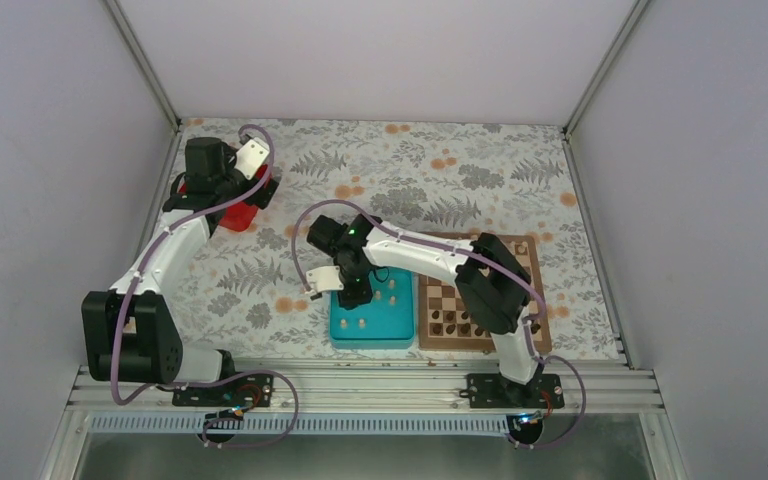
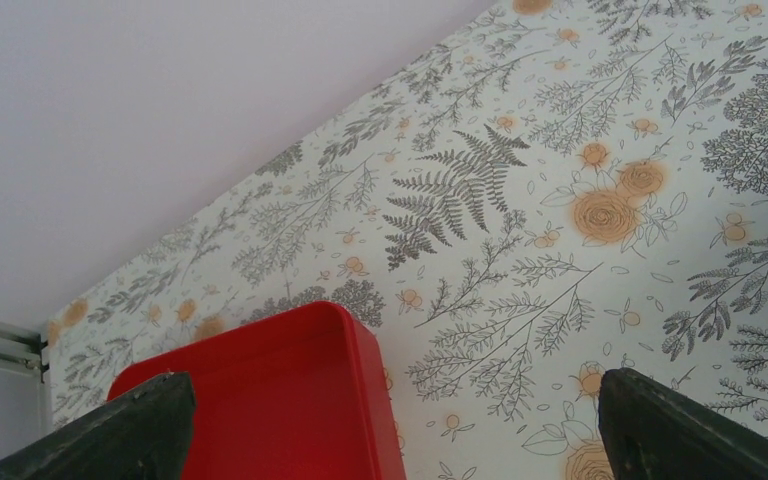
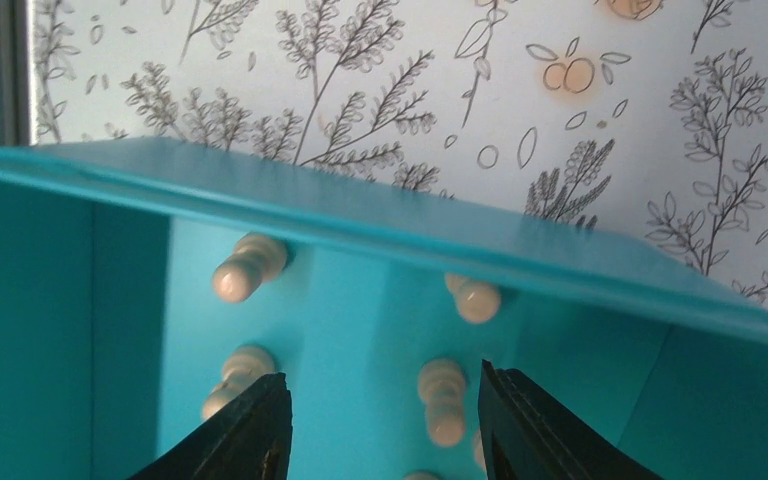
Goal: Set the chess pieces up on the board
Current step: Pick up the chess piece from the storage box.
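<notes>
Several pale beige chess pieces (image 3: 443, 398) stand in a teal tray (image 1: 344, 325) at the near centre. The wooden checkered board (image 1: 443, 297) lies just right of the tray, with dark brown chessmen (image 1: 450, 320) along its near rows. My right gripper (image 1: 353, 293) is open and hangs low inside the tray's far part; in the right wrist view the right gripper (image 3: 385, 425) has one pale piece between its fingers, not touching it. My left gripper (image 1: 263, 188) is open and empty at the far left over a red tray (image 2: 270, 400).
The red tray (image 1: 238, 214) sits at the far left of the floral tablecloth. A few pieces (image 1: 520, 247) stand at the board's far right corner. White walls enclose the table on three sides. The right arm spans above the board.
</notes>
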`<state>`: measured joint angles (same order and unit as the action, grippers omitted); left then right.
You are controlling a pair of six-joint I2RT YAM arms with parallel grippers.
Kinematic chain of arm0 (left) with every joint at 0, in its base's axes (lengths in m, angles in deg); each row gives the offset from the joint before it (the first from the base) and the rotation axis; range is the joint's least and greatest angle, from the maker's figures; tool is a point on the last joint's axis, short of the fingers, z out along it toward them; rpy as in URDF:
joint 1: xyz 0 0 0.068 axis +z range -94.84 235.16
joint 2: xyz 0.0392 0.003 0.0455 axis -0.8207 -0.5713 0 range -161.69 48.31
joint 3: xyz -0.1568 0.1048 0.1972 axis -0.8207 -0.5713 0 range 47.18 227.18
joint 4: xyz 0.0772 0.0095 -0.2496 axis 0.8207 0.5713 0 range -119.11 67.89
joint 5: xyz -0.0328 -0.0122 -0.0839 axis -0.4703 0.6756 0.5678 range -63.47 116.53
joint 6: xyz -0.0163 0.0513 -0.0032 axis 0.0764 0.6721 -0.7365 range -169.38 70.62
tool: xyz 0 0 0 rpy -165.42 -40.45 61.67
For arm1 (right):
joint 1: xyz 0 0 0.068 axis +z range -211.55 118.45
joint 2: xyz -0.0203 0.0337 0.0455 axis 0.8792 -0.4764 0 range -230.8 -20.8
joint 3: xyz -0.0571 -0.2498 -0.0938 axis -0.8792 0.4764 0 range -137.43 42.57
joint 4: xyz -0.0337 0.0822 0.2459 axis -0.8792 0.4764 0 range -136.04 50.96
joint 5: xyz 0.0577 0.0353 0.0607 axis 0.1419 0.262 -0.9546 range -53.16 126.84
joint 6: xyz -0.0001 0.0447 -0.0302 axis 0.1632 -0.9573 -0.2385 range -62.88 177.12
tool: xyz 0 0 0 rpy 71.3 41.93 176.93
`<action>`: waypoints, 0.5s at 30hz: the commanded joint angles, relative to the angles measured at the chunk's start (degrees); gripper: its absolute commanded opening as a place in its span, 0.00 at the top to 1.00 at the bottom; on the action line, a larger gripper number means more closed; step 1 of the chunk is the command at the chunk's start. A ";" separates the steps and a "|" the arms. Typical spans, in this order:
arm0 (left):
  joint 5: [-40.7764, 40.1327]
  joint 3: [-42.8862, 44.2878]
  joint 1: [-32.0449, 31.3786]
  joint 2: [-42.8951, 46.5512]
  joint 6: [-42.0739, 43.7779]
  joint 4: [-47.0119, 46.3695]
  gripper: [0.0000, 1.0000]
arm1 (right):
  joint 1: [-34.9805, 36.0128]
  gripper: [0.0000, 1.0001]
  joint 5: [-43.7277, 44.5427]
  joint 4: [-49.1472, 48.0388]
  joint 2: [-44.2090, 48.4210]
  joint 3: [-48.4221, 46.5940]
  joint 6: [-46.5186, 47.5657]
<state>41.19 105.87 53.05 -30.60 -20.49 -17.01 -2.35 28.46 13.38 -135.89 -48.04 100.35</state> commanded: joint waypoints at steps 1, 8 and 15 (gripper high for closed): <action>-0.09 -0.73 -0.09 1.34 -0.93 -1.24 0.00 | 0.35 0.50 -1.49 -3.80 -1.68 -0.89 0.28; -0.11 -0.66 -0.11 1.18 -0.93 -1.39 0.00 | 0.24 0.50 -1.97 -4.83 -4.07 -1.21 0.33; 0.09 -0.77 -0.09 1.13 -0.93 -1.34 0.00 | 0.19 0.51 -1.33 -6.38 -4.96 -1.38 0.04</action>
<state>41.16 105.81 53.05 -30.27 -20.51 -17.05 -2.35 28.06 8.64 -139.58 -48.15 100.37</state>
